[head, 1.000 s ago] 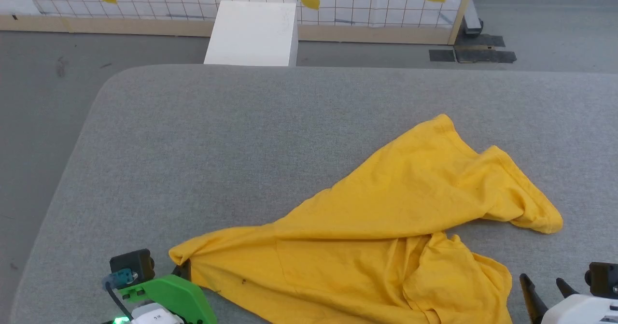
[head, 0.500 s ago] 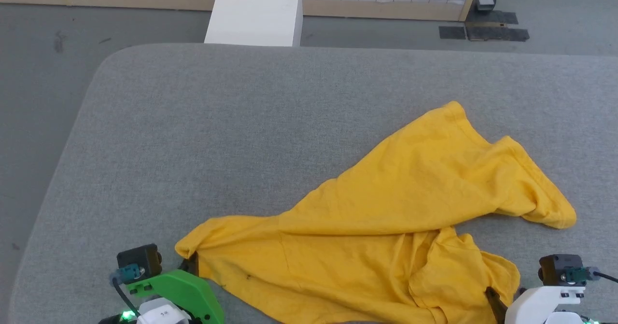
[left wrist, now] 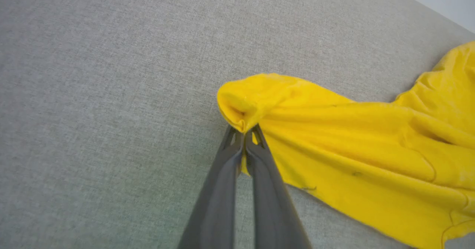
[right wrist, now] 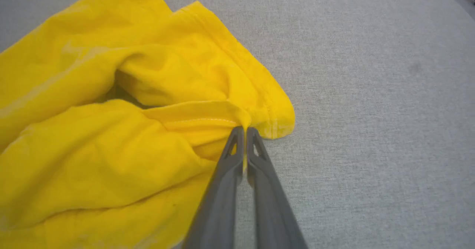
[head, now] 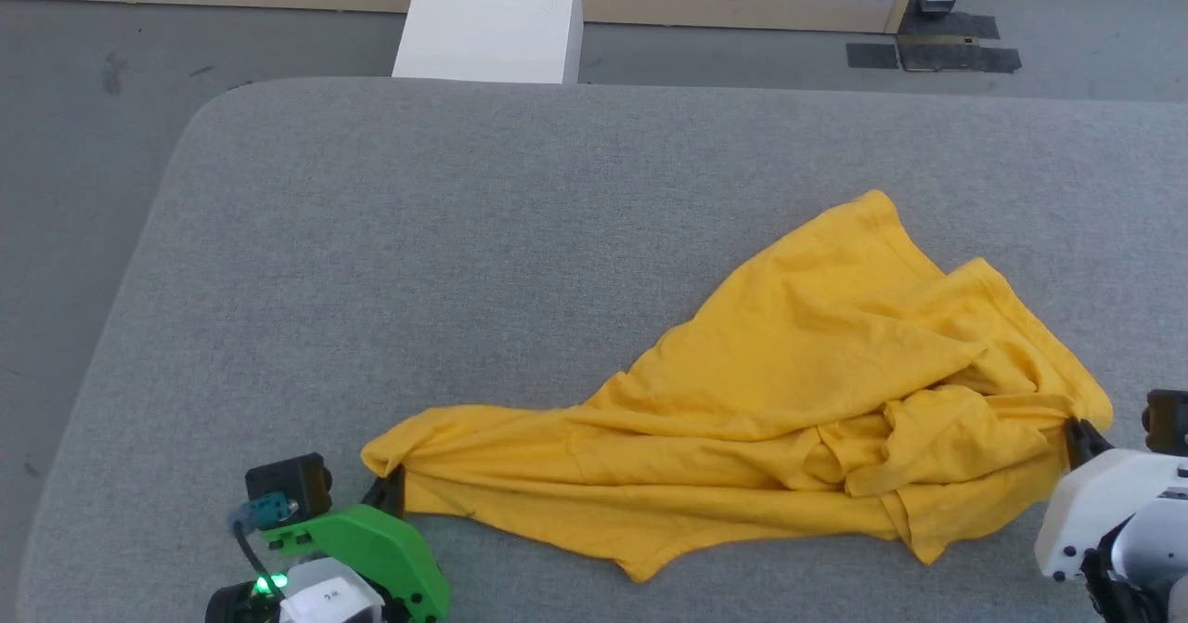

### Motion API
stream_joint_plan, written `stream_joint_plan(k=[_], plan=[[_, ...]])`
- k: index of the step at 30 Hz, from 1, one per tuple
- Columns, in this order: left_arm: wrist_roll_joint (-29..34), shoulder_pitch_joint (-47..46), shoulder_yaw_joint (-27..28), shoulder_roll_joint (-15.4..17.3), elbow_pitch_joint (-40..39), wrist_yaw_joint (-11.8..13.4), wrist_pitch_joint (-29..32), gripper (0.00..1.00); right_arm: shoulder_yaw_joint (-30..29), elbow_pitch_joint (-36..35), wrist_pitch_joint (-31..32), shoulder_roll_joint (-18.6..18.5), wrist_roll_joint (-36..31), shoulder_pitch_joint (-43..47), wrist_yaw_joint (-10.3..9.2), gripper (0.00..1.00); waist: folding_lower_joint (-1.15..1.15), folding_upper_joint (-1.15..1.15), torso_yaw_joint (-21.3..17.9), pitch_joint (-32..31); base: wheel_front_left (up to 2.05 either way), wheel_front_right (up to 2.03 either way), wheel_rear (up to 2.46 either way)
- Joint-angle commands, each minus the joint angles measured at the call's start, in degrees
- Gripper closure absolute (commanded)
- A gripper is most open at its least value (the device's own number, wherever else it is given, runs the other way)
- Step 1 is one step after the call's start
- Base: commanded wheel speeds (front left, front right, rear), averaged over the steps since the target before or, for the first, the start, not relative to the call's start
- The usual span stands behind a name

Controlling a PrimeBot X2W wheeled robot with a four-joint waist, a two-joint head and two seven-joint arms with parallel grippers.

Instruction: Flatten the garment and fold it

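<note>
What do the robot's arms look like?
The left gripper and right gripper each have two long dark-grey fingers with thin tips. The left wrist cover is bright green, with a black box and dark cable; the right wrist cover is white.

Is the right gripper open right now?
No, in the right wrist view the right gripper has its two fingers pinched together on a fold at the edge of the garment.

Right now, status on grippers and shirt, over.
Left gripper shut on yellow T-shirt, left end. Right gripper shut on right end. Shirt bunched, not flat. White box beyond table, clear.
</note>
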Motion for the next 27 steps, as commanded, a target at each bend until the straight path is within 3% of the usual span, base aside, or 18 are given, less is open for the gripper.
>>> stream_joint_plan(k=[1, 6, 11, 15, 19, 27], plan=[[-0.81, -1.04, -0.18, -0.2, 0.11, -0.39, -0.42, 1.0, 0.45, 0.0, 0.21, -0.08, -0.09, -0.49, -0.11, 0.0, 0.0, 0.0, 0.29, -0.25, 0.0, 0.0, 0.0], [-0.98, -1.15, -1.21, -0.61, 0.75, -1.06, -0.53, 1.0, 4.81, -4.29, 2.89, -0.08, -0.32, 4.4, -0.11, 0.0, 0.0, 0.0, 1.14, -0.96, 0.0, 0.0, 0.0], [-1.33, -0.97, -1.48, -0.71, 1.28, -1.39, -0.93, 1.0, 14.12, -16.28, 5.77, -0.09, -1.37, 14.71, -0.11, 0.0, 0.0, 0.0, 1.03, -1.45, 0.0, 0.0, 0.0], [-1.68, -0.89, -1.01, -0.48, 1.1, -1.25, -1.31, 1.0, 19.83, -21.81, 7.83, -0.82, -2.11, 21.14, -0.11, 0.0, 0.0, 0.0, -0.04, -0.76, 0.0, 0.0, 0.0], [-1.76, -1.32, -0.77, -0.16, 0.6, -1.07, -1.32, 1.0, 19.87, -19.45, 4.95, -1.1, -3.73, 21.76, -0.11, 0.0, 0.0, 0.0, -0.89, 0.47, 0.0, 0.0, 0.0], [-1.77, -2.55, -0.98, 0.19, 0.43, -1.14, -1.27, 1.0, 19.95, -7.25, -2.79, -0.56, -5.9, 14.86, -0.11, 0.0, 0.0, 0.0, -0.58, 2.36, 0.0, 0.0, 0.0]])
